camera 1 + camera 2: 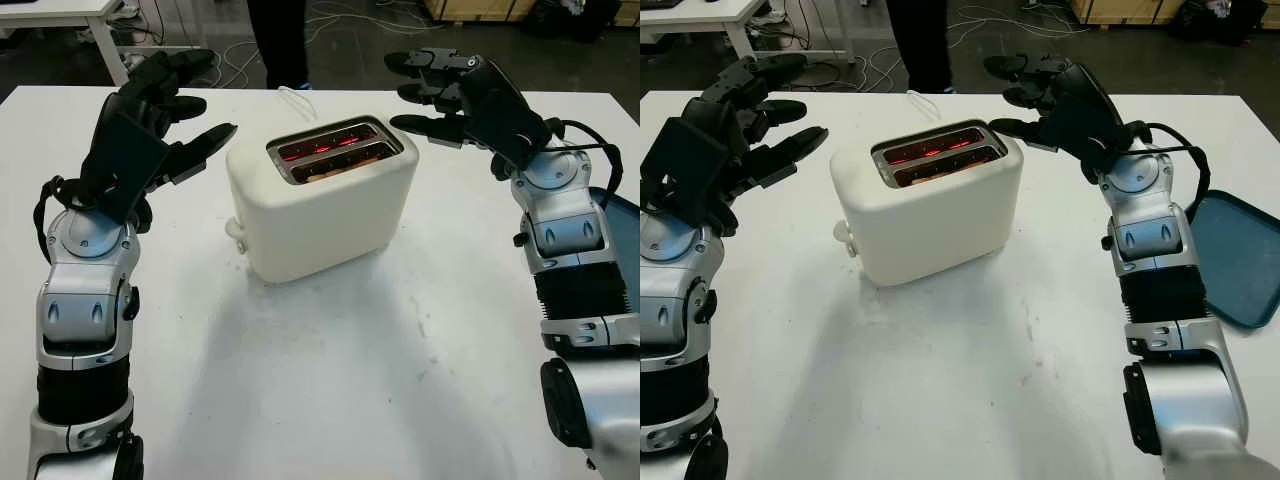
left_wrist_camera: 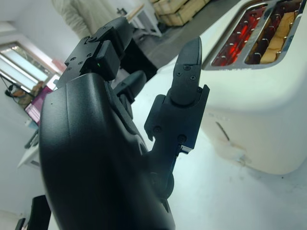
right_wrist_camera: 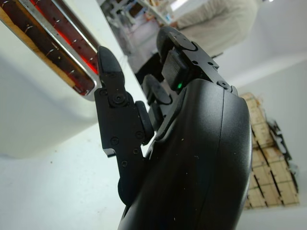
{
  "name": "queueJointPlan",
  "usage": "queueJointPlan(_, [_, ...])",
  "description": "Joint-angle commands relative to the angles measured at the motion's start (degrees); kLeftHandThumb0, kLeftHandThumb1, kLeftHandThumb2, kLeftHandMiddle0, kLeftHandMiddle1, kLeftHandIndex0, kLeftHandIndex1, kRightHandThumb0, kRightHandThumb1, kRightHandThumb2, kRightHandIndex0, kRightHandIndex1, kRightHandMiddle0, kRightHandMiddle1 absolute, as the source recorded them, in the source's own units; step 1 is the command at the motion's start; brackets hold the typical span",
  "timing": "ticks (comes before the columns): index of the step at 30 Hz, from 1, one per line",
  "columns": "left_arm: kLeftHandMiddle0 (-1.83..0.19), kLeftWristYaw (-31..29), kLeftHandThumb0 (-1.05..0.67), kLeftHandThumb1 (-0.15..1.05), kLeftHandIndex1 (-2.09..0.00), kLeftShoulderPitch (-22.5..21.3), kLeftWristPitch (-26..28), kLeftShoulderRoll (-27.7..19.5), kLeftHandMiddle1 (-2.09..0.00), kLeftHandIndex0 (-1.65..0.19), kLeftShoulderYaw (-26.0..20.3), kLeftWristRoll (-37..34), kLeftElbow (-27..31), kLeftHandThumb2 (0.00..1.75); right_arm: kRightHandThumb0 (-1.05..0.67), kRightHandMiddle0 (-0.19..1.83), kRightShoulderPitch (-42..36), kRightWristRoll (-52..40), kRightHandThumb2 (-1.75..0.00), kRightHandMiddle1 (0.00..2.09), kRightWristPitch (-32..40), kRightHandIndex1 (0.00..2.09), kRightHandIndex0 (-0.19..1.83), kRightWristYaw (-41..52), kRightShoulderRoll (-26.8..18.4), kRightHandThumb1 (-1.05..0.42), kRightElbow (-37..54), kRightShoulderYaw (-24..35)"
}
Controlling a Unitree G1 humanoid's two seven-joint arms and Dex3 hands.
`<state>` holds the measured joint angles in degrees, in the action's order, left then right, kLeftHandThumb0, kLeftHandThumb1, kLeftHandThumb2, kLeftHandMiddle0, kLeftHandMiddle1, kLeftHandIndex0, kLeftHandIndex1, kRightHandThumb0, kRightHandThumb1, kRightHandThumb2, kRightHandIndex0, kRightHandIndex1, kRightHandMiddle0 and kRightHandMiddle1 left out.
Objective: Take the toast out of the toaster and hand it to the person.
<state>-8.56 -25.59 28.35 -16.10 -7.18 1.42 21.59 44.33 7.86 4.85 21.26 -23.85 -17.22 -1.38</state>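
Left eye view gives me the toaster (image 1: 325,195) mid-table, toast (image 2: 280,29) down in its near slot, coils glowing red. I have my left hand (image 1: 165,115) and right hand (image 1: 450,85) flanking it, both open, holding nothing.

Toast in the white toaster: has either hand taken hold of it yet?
No: the toast sits down in the white toaster, both black hands open either side.
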Motion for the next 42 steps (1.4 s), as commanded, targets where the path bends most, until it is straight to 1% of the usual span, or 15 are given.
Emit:
queueJointPlan(1, [0.0,-0.2,-0.33,0.85,-0.47,-0.6,-0.6,-0.5,-1.05,-0.26,0.0,-0.5,0.2,0.18,-0.36,0.54,-0.3,0.4,-0.07,0.01,1.0,0.24,0.45,0.0,-0.6,-0.92,1.3,-0.4])
queueJointPlan(22, [0.0,0.1,-0.33,0.85,-0.53,-0.4,0.0,-0.2,-1.04,-0.23,-0.1,-0.5,0.6,0.2,-0.34,0.56,-0.2,0.2,-0.06,0.01,0.5,0.23,0.47,0.2,-1.0,-0.92,0.9,-0.7])
queueJointPlan(27, [0.0,0.1,-0.33,0.84,-0.54,-0.4,-0.1,-0.2,-1.05,-0.22,-0.2,-0.6,0.5,0.2,-0.33,0.55,-0.1,0.2,-0.07,0.01,1.3,0.23,0.46,0.3,-1.1,-0.92,1.1,-0.8])
queueJointPlan(37, [0.0,-0.1,-0.33,0.83,-0.56,-0.5,-0.1,-0.4,-1.06,-0.22,-0.3,-0.6,0.4,0.21,-0.31,0.56,-0.2,0.0,-0.06,0.01,0.1,0.23,0.48,0.1,-1.0,-0.92,0.6,-0.5])
queueJointPlan(42, [0.0,0.1,-0.33,0.83,-0.58,-0.5,0.9,-0.6,-1.06,-0.21,-0.3,-0.3,0.9,0.21,-0.29,0.56,-0.1,-0.1,-0.05,0.0,0.8,0.22,0.48,-0.1,-1.0,-0.92,0.7,-0.4])
